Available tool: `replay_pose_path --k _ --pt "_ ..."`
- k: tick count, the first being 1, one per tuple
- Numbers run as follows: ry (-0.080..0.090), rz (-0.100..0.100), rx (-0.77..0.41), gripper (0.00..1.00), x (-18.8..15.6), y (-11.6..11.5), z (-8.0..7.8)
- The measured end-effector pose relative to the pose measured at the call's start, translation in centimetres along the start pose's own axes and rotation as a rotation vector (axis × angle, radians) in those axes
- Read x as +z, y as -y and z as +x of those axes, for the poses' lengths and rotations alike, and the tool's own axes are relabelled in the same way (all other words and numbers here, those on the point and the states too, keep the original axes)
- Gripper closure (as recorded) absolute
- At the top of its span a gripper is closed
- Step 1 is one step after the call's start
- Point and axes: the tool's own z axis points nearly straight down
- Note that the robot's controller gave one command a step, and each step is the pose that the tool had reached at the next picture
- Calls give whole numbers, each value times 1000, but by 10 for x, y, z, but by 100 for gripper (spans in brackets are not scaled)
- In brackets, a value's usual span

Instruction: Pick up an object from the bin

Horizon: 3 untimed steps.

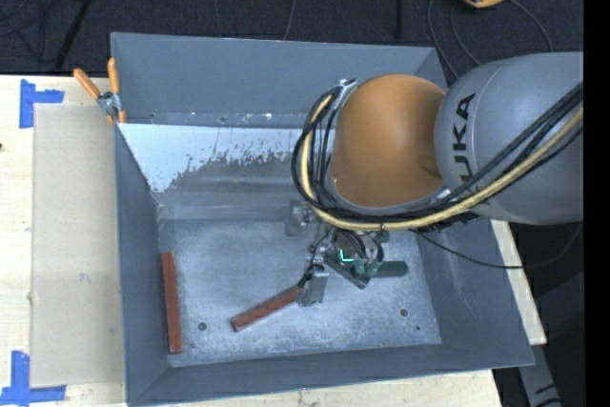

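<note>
Grey metal bin (276,110), scuffed dull floor. The gripper (316,286) sits low, right at the end of a flat reddish-brown stick (267,310) that runs away down-left of it. Can't tell if it's open or closed. I'd clamp squarely across that thin, smooth-looking end. Second stick (172,300) is well off to its left, small green bit (386,270) just beside it on the right.

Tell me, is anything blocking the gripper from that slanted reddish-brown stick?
Nothing visible does. The gripper sits at the upper right end of the slanted stick. The second stick lies apart by the left wall; a dark green piece lies beyond the gripper.
</note>
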Motion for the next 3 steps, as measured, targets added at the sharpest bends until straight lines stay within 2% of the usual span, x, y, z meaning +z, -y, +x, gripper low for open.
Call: replay_pose_path --k 1,2,3 --pt "8 -1 3 0 -4 0 -2" --pt "16 -1 -43 0 28 -3 5" --pt "5 0 -82 0 72 -3 18"
